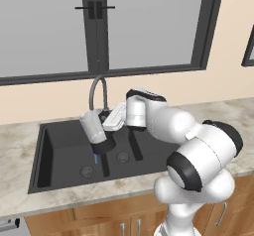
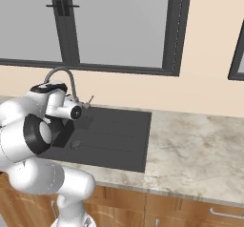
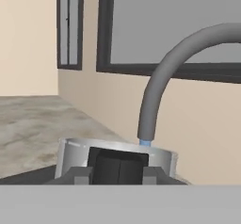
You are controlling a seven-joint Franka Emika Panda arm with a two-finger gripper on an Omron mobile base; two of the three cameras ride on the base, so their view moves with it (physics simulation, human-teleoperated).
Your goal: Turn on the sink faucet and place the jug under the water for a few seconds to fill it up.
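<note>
Already the jug (image 1: 93, 128) hangs tilted under the sink faucet (image 1: 97, 88) spout, over the sink (image 1: 59, 150); water (image 3: 145, 143) shows below it, falling into the sink, so filling isn't clearly underway; the gripper (image 1: 108, 123) pinches its black handle; the jug still has to fill.

Jug (image 1: 94, 128) held tilted under faucet (image 1: 97, 92)

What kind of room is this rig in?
A rendered kitchen, most likely: black sink set into a marble-look counter, gooseneck faucet under a large window, wood cabinets below.
</note>
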